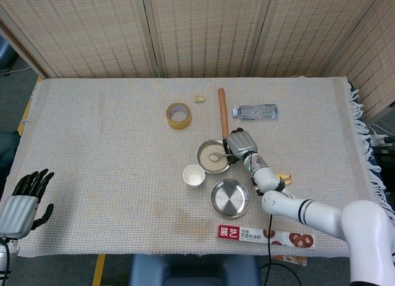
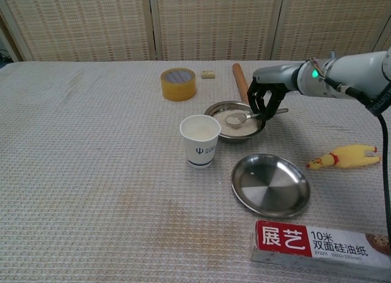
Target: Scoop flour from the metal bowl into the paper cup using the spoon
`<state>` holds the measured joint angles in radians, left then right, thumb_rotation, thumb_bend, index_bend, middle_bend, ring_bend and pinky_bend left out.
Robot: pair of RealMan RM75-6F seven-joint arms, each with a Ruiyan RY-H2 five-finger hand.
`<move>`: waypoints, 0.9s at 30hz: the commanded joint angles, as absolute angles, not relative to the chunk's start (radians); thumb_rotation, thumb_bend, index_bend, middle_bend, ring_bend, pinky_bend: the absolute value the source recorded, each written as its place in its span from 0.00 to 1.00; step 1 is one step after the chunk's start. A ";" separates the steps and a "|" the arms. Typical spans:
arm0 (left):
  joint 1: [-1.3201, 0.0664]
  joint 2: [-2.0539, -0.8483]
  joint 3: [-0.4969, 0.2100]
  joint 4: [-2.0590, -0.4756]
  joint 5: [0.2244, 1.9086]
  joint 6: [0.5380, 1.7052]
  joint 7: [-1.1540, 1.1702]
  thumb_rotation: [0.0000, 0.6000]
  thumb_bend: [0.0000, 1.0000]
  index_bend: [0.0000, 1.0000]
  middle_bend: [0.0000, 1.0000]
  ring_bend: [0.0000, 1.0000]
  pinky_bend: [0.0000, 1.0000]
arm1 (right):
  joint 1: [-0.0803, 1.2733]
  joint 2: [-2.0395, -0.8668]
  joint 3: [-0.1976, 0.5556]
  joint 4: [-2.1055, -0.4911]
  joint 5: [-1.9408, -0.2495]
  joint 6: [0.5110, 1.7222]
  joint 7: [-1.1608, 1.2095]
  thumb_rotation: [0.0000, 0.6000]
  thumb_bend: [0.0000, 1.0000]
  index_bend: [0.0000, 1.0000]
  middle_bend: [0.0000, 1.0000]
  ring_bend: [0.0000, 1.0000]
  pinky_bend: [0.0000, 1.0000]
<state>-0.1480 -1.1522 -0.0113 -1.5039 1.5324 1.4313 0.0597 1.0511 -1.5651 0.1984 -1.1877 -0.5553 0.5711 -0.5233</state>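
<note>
The metal bowl (image 1: 212,157) (image 2: 235,128) holds white flour and stands mid-table. My right hand (image 1: 241,143) (image 2: 266,96) is at the bowl's right rim and grips the handle of a metal spoon (image 1: 216,156) (image 2: 235,118). The spoon lies roughly level over the bowl with flour in it. The white paper cup (image 1: 194,175) (image 2: 200,140) stands upright just left of and nearer than the bowl. My left hand (image 1: 22,203) rests far off at the table's front left corner, its fingers apart and holding nothing; the chest view does not show it.
An empty metal plate (image 1: 229,199) (image 2: 270,185) lies in front of the bowl. A yellow toy chicken (image 2: 342,156) and a red-labelled box (image 2: 317,245) lie to the right and front. Behind are a tape roll (image 2: 178,84), a wooden rolling pin (image 2: 240,82), a water bottle (image 1: 255,112) and a small block (image 2: 209,74).
</note>
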 commanded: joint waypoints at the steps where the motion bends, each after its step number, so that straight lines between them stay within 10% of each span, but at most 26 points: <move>1: -0.148 -1.153 -0.011 -1.504 1.533 1.431 0.061 1.00 0.44 0.00 0.00 0.00 0.10 | 1.035 -1.554 0.207 -1.167 -0.610 0.540 -0.455 1.00 0.34 0.93 0.59 0.16 0.11; 27: -0.146 -1.150 -0.007 -1.509 1.542 1.437 0.061 1.00 0.44 0.00 0.00 0.00 0.10 | 1.043 -1.414 0.225 -1.392 -0.710 0.577 -0.268 1.00 0.34 0.93 0.59 0.16 0.11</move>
<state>-0.1456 -1.1503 -0.0073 -1.5086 1.5421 1.4367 0.0609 1.0447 -1.4376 0.2084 -1.3593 -0.6926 0.5725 -0.2930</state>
